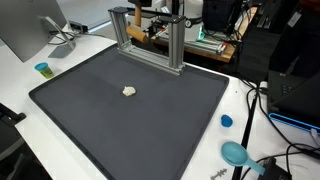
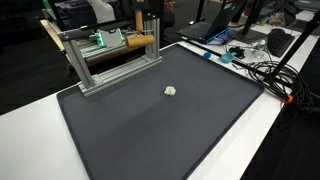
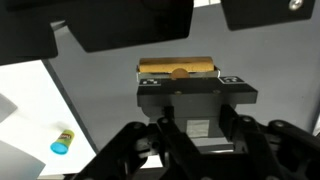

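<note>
One small blue-and-yellow container (image 1: pixel 42 69) stands on the white tabletop (image 1: pixel 20 85) just off the left edge of the dark grey mat (image 1: pixel 90 120), and a crumpled white wad (image 1: pixel 129 91) lies near the mat's middle. Further right, at the mat's far edge, the silver aluminium frame (image 1: pixel 178 50) stands near the round wooden rod (image 3: pixel 178 67). Your gripper (image 3: pixel 195 135) holds that rod by its black handle block, fingers about half open around it.

Grey mat (image 1: pixel 100 120); white lump (image 1: pixel 129 91); tan bar (image 3: pixel 160 65).
</note>
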`<state>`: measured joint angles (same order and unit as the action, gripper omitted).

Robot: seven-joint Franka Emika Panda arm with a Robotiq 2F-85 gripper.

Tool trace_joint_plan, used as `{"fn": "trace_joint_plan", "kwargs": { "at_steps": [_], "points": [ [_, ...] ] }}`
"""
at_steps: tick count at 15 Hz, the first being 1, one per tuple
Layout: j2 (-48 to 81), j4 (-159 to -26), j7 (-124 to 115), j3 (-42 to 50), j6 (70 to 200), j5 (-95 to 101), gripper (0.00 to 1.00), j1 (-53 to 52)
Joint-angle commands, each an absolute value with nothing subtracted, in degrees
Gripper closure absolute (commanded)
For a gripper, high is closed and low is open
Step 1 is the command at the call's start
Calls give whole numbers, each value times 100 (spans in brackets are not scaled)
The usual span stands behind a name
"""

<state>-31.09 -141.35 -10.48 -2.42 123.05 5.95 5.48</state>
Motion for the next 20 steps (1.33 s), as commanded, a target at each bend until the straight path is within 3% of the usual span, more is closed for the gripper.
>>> {"fn": "trace_joint_plan", "kwargs": {
  "at_steps": [1,2,3,12,13,20],
  "points": [
    [-1923,-12798,-585,-113,12000,681,79,475],
    [-2643,-13603,-864,-156,12257,686,79,518],
    [-2442,-13425,-833,-140,12246,685,54,510],
    [-2465,-13525,-845,-144,12252,684,54,503],
    [-2465,-13527,-845,-143,12252,684,79,503],
    [-939,-12767,-457,-48,13458,489,79,304]
  ]
}}
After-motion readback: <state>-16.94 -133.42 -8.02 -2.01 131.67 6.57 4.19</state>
